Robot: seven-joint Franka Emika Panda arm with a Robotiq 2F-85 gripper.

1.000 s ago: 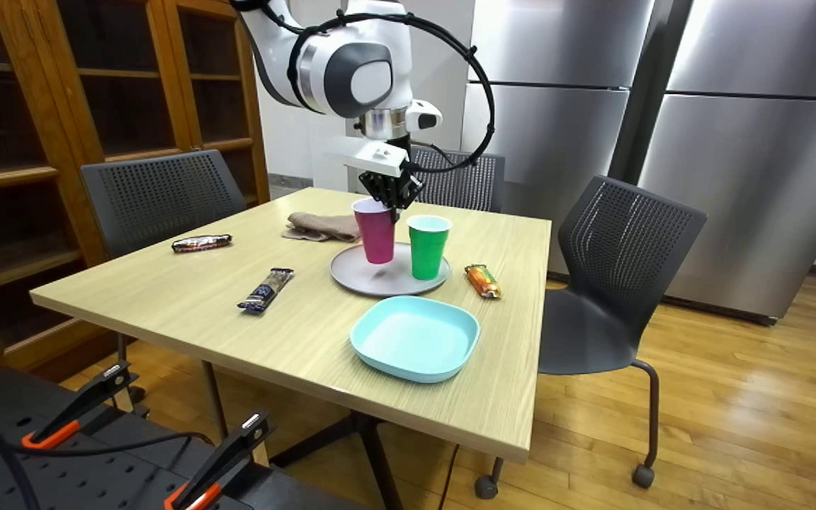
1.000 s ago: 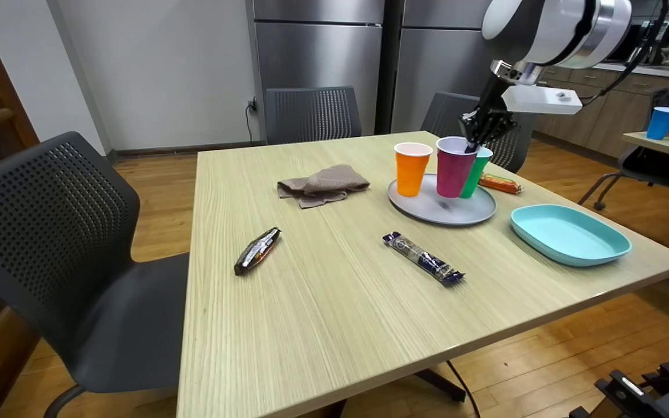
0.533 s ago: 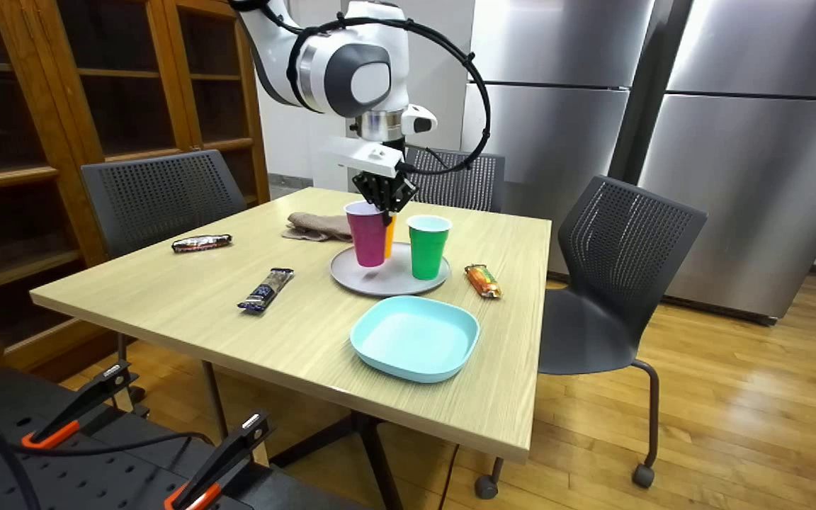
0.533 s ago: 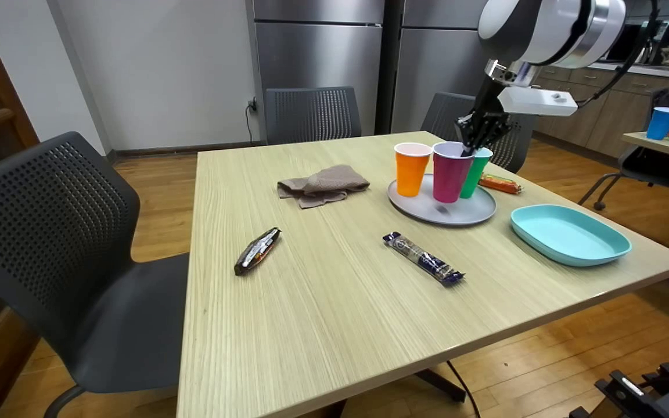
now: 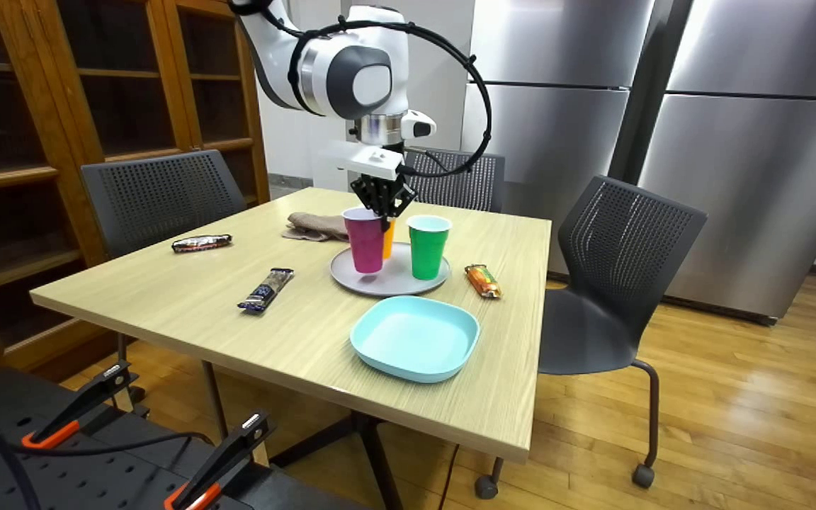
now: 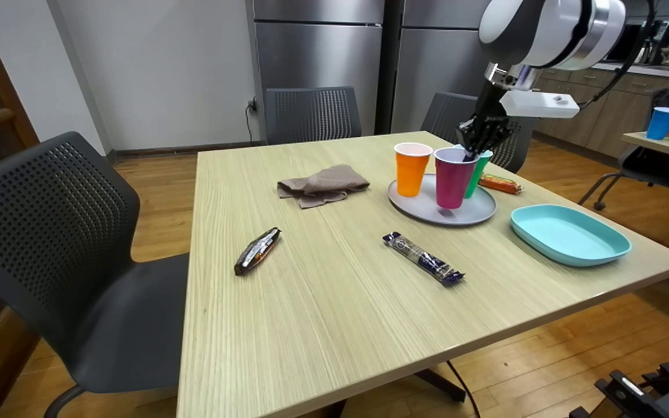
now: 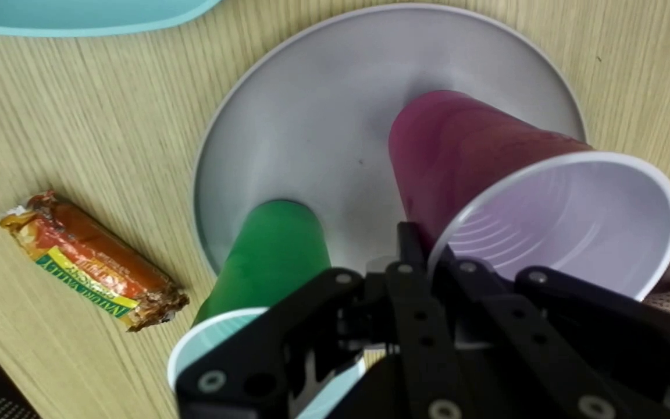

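My gripper is shut on the rim of a magenta cup, one finger inside the wall and one outside. The cup hangs roughly upright over the grey plate; whether its base touches the plate I cannot tell. In the wrist view a green cup stands on the plate to the left, partly covered by the gripper. An orange cup also stands on the plate; in an exterior view the magenta cup hides most of that orange cup.
A turquoise tray lies near the plate. An orange-wrapped bar, a dark blue-wrapped bar and a brown-wrapped bar lie on the table. A brown cloth is bunched behind them. Dark chairs surround the table.
The magenta cup, held throughout, has shifted a little left in an exterior view and come down nearer the plate. The orange cup now shows behind it there. The other things stay put.
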